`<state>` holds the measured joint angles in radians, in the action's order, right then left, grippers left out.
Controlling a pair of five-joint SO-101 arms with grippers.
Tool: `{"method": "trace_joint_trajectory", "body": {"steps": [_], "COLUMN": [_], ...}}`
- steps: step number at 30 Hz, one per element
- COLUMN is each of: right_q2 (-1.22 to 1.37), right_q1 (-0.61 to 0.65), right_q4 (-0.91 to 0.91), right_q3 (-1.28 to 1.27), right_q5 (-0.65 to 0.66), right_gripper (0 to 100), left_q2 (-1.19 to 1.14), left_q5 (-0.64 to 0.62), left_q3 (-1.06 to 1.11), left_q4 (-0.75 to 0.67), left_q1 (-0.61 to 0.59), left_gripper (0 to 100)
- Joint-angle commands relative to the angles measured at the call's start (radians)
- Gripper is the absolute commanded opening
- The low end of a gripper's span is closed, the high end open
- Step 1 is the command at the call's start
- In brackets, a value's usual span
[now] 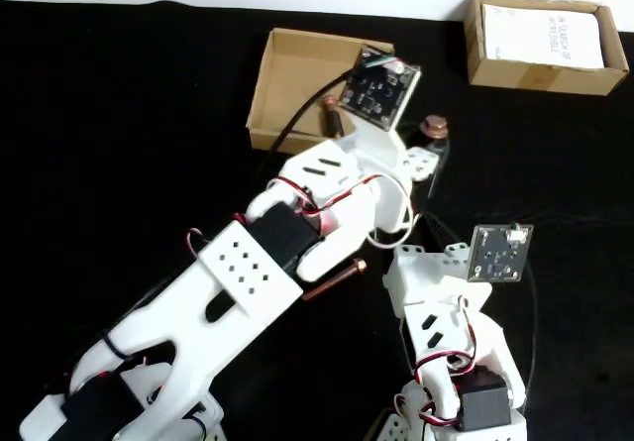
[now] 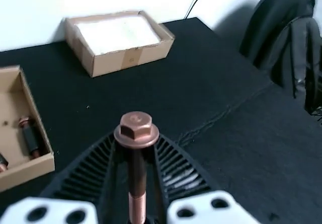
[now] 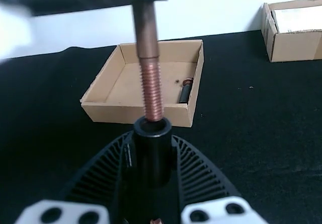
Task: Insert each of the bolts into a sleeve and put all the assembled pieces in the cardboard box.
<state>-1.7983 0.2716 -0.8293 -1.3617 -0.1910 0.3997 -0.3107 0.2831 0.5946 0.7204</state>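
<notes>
Sleeve (image 3: 151,159) in right gripper (image 3: 151,142); bolt (image 3: 150,83) tip at its rim.

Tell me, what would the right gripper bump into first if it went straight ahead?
Most likely the bolt, whose threaded end sits at the mouth of the sleeve that the right gripper holds. The box lies farther off.

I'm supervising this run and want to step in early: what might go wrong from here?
The bolt in the left hand has only its tip at the mouth of the sleeve in the right hand; a slight tilt may jam it. The loose bolt beside an arm might get knocked.
</notes>
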Motion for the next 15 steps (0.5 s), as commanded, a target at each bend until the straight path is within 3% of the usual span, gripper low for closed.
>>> {"method": "trace_joint_trajectory", "body": {"steps": [1, 15], "right_q2": [0.001, 0.001], "right_q1": [0.005, 0.002], "right_q4": [0.039, 0.039], "right_q3": [0.007, 0.007], "right_q5": [-0.006, -0.006], "right_gripper": [0.8, 0.8], "left_q2": [0.042, 0.047], "left_q5": [-0.008, -0.005], "left_q3": [0.004, 0.114], "left_q4": [0.006, 0.017], "left_q1": [0.027, 0.048], "left_gripper": [1, 1]}}
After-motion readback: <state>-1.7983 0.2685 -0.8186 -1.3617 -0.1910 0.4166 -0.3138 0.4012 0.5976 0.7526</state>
